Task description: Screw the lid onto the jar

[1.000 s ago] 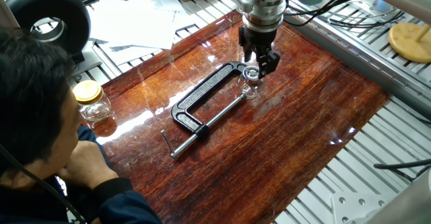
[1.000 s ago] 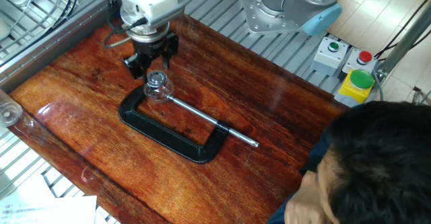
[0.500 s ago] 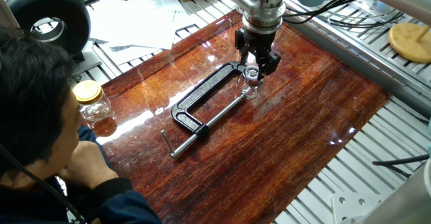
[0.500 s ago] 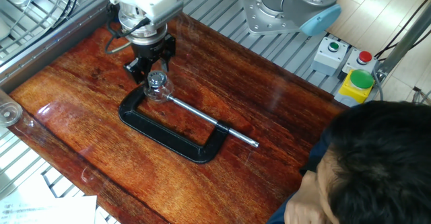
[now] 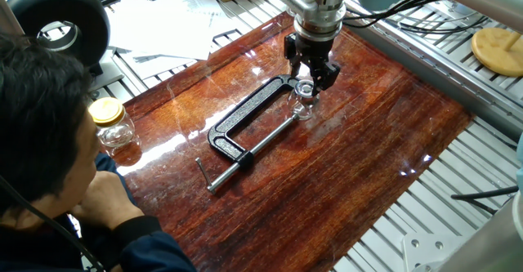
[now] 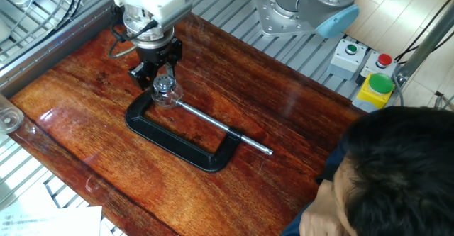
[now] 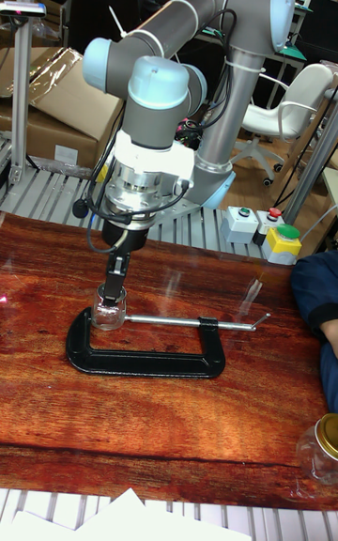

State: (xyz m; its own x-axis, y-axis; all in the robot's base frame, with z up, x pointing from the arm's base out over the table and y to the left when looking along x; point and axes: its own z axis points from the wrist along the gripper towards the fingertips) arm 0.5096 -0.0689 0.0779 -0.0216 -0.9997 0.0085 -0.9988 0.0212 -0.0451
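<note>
Upper centre of frame: my gripper [image 5: 311, 74] hanging directly over jar [image 5: 304, 107], jaws pointing down around lid [image 5: 305, 87] sitting on jar mouth. Jar standing on wooden tabletop [image 5: 351, 149], pinned inside black C-clamp [image 5: 245, 123]. Jaws looking well parted about lid; whether pads are actually gripping, cannot tell. Judging task mid-way: lid placed on mouth, tightness of thread unreadable. Turning down and release likely remaining. Yellow-lidded jar [image 5: 110, 122] standing idle at left edge, beside onlooker [image 5: 49, 158].

arm: reaching down | pincer [image 5: 310, 78]: vertical, fingers pointing down, well parted
</note>
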